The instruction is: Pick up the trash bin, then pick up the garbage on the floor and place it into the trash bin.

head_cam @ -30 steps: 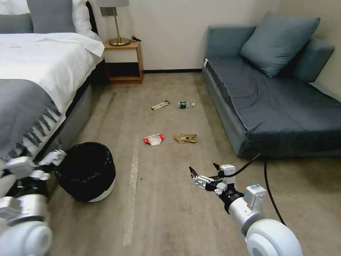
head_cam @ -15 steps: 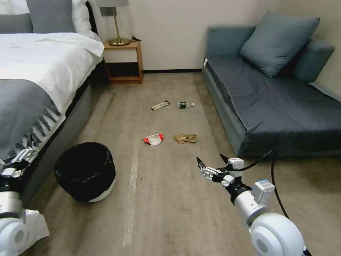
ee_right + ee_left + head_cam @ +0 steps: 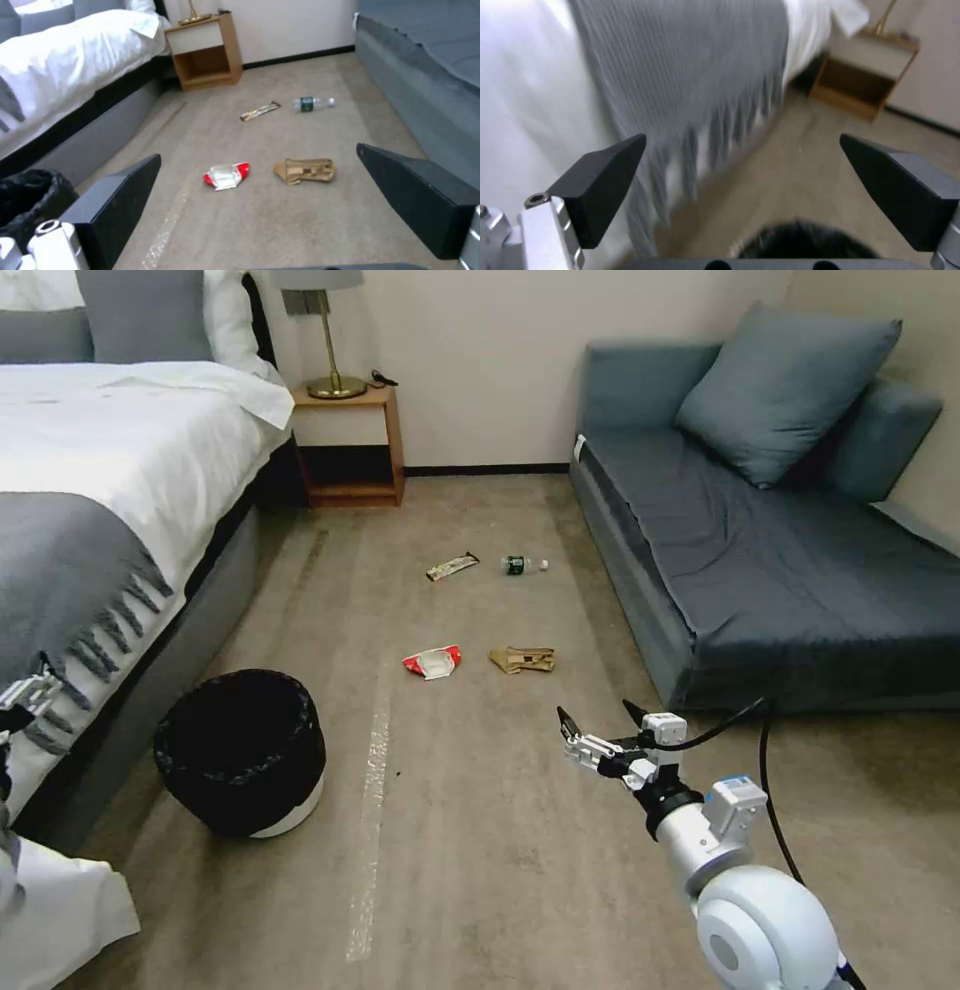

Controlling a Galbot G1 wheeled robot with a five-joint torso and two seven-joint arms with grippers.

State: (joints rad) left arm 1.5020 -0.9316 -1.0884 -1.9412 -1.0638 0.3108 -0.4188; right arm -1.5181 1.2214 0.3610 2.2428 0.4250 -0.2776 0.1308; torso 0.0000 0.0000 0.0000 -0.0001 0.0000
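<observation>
Bed (image 3: 90, 470): one, along the left.
Sofa (image 3: 780, 560): one, at right.
Trash bin (image 3: 240, 750): one, upright on the floor beside the bed, near left.
Garbage: four pieces mid-floor — red-and-white wrapper (image 3: 432, 661), brown paper (image 3: 522, 659), yellow-green wrapper (image 3: 451, 566), bottle (image 3: 523, 564).
Right tool (image 3: 592, 732): spread, empty, near the brown paper.
Left tool (image 3: 742, 195): spread, empty, beside the bed.

My view of a bedroom with a beige carpet (image 3: 480, 870)

To my left a bed (image 3: 110, 460) in white linen under a fringed grey throw (image 3: 60, 580); a wooden nightstand (image 3: 350, 440) against the far wall carries a brass lamp (image 3: 328, 340); to my right a blue-grey sofa (image 3: 780, 570) with one cushion (image 3: 785, 385) propped upright.
</observation>
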